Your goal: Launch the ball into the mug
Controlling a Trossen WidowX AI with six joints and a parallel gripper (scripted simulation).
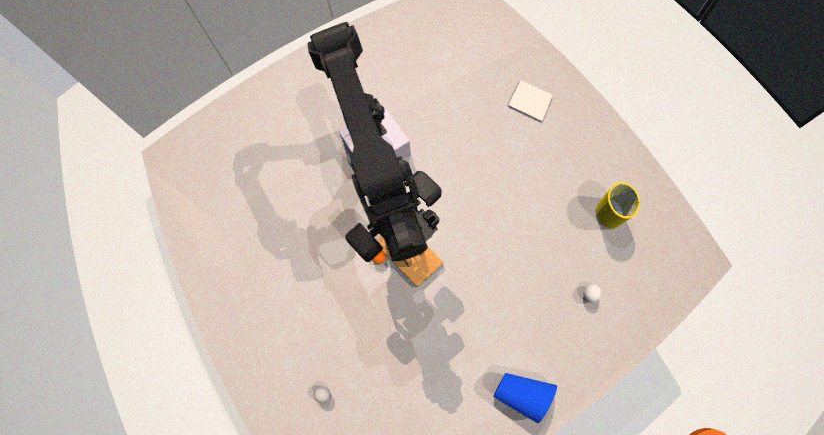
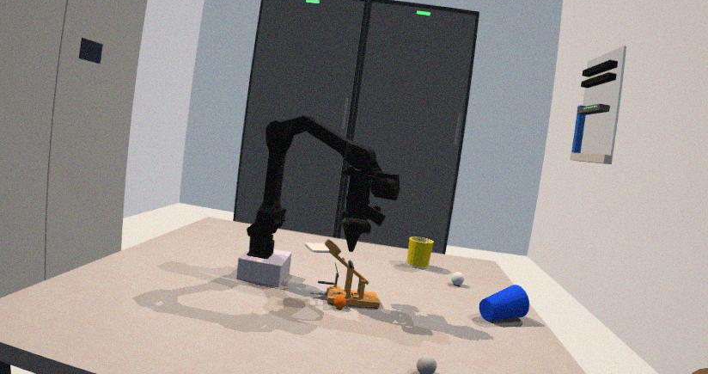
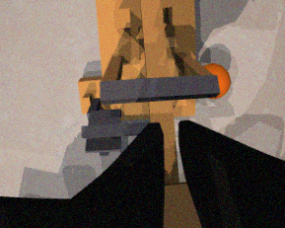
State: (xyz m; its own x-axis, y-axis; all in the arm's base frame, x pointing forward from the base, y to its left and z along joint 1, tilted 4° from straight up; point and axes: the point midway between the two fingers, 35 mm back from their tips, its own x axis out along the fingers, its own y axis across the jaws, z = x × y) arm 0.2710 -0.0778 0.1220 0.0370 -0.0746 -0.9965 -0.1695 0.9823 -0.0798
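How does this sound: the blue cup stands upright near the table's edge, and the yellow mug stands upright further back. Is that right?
Not quite. The blue cup lies on its side, not upright, as the exterior view shows. It is near the edge of the table, and the yellow mug does stand upright further back.
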